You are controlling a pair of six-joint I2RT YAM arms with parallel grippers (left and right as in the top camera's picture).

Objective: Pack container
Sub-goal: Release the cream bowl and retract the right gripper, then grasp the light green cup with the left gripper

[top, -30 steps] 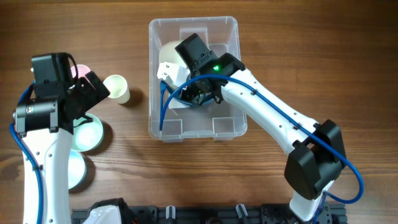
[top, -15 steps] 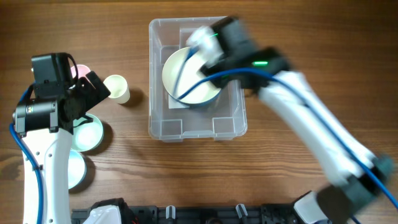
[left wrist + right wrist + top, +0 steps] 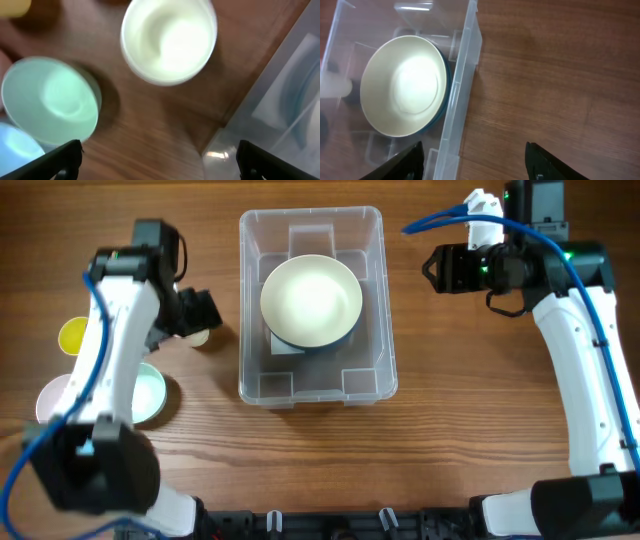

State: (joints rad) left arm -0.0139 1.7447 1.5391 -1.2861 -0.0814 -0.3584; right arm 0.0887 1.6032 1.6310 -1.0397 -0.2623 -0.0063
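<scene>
Midway across the table sits the container, bowl inside. My right end effector hangs beside it, spread wide and empty, leaving room, I judge; left end effector, likewise spread and empty, hovers over the cup.

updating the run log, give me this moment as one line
container: cream bowl inside | left gripper: open, over cream cup | right gripper: open, empty, outside container

Light bright, from above | glare: bowl, container | left-wrist view blurred
</scene>
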